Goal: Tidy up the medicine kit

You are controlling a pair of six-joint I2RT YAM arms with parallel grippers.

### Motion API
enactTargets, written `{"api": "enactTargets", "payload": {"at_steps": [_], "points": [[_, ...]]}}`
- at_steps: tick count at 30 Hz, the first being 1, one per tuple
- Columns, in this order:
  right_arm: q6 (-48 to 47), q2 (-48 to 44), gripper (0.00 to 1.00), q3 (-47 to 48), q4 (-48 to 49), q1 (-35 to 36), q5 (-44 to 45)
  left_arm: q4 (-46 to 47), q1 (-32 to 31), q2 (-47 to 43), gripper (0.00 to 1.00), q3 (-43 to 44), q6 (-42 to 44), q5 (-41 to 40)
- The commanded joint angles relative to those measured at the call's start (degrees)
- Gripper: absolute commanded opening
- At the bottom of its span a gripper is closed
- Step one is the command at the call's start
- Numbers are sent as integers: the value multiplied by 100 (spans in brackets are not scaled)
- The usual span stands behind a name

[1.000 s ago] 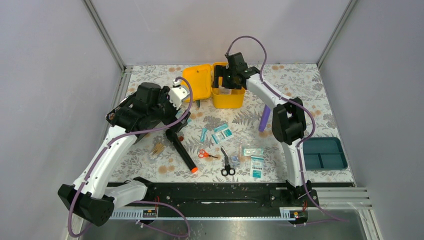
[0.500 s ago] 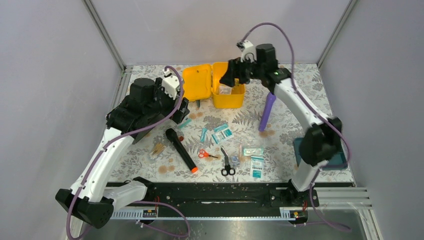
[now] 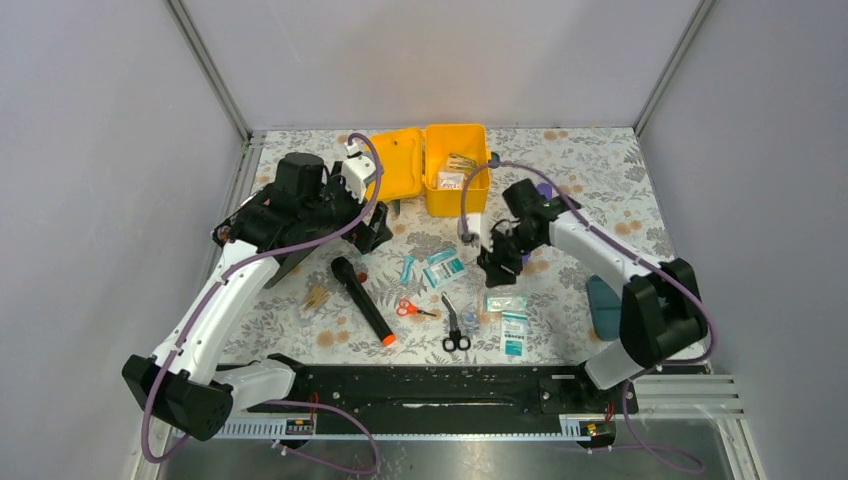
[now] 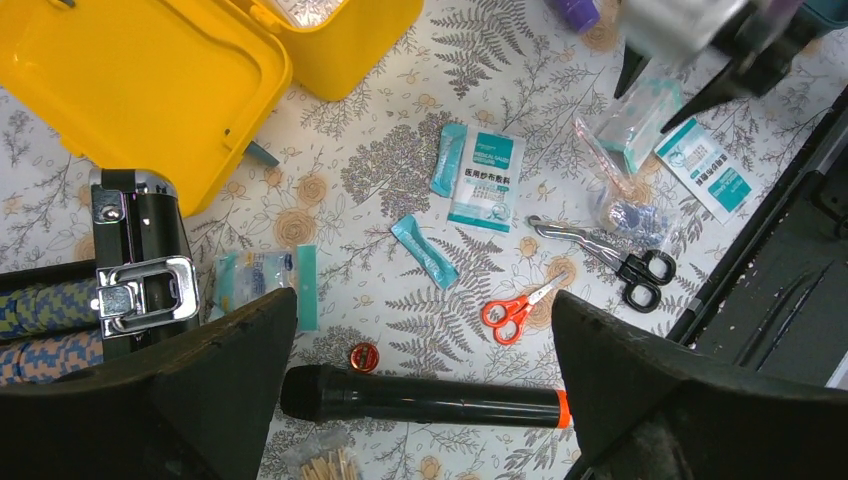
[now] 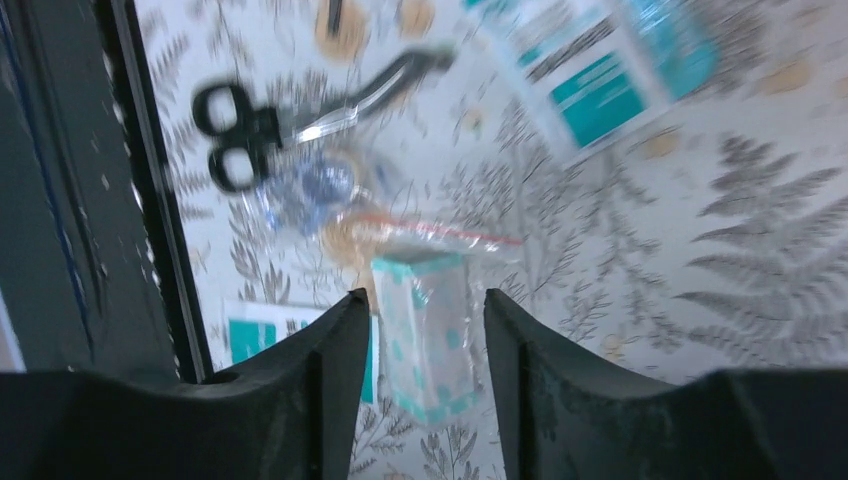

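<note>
At the far middle of the table, the medicine kit (image 3: pixel 455 185) is seen with its lid open. The right gripper (image 5: pixel 425 300) is held spread and empty over a clear pouch (image 5: pixel 430 350); the left gripper (image 4: pixel 420 325) is likewise spread, with nothing held. For a clean pick, the jaws should be centred across the pouch and lowered squarely before closing, and the nearby black scissors (image 5: pixel 290 125) avoided.

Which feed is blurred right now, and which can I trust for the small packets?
Right wrist view: heavily smeared, black scissors and teal-printed packet unreadable. Left wrist view: table items crisp, white packet print legible; only the right arm at the top is blurred. Top external view: sharp, evenly lit, no glare.
</note>
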Motion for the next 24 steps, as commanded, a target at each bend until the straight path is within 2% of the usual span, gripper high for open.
{"api": "enactTargets", "payload": {"at_steps": [1,6,12,15,19,20,24], "points": [[-1427,323,56,-130,-702,257,993,262,20,0,98,90,-93,184],[-1451,753,57,-38,-706,380,1516,265,26,-139,99,-116,-89,152],[-1581,1209,53,20,-851,450,1759,263,25,-321,99,-308,-49,106],[-1698,1273,39,50,-1072,501,1658,263,48,-351,99,-340,-38,48],[-1805,1067,4,275,-1425,502,1516,277,93,-333,99,-428,-47,44],[-1808,924,0,354,-1456,500,1515,240,89,-323,99,-455,-43,48],[-1896,133,0,930,-1244,461,1279,106,91,-310,99,-449,-67,143]]}}
